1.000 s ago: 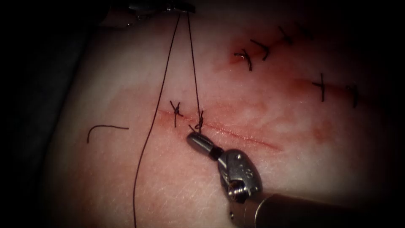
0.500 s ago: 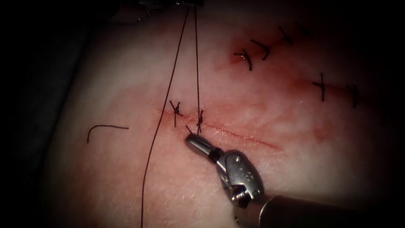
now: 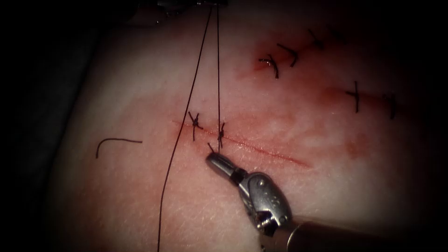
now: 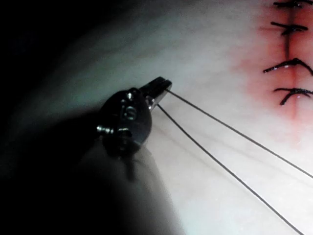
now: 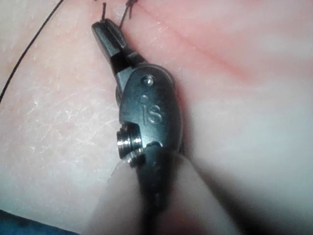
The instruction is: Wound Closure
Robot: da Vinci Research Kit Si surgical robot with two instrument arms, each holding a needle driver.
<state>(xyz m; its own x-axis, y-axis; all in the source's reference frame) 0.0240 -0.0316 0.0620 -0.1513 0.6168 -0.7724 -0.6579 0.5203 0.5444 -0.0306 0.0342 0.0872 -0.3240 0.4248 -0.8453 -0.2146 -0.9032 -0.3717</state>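
The tissue [image 3: 140, 196] is a broad pale slab that takes up most of the endoscope view, stained with red fluid [image 3: 280, 130] along its wounds. The cut [image 3: 261, 150] lies as a thin red line with its long axis running from mid-left down toward the right. Two stitches cross its left end: a finished one [image 3: 194, 122] and, just to the right of it, a knot [image 3: 220, 134]. Further sutured cuts [image 3: 284, 53] sit in the upper right of that view.

The right arm's tool [image 3: 215, 160] comes in from the lower right, its shaft pointing up and to the left, with the tip resting on the near side of the cut just below the knot. Its jaws are pressed together on a short tail of thread [image 3: 210, 147] that sticks up from their tip; the right wrist view shows the same short end [image 5: 103, 9] at the closed tip [image 5: 100, 28].

The thread [image 3: 218, 70] runs almost straight up from the knot to the top edge, where the left arm's tool [image 4: 164, 85] pinches it with closed jaws. A second strand [image 3: 179, 130] descends from there, slanting left past the finished stitch to the bottom edge. In the left wrist view both strands [image 4: 230, 129] fan out from the clamped tip.

A cut end of thread [image 3: 114, 142], hooked at its left, lies loose on the tissue well left of the cut. The needle cannot be made out.
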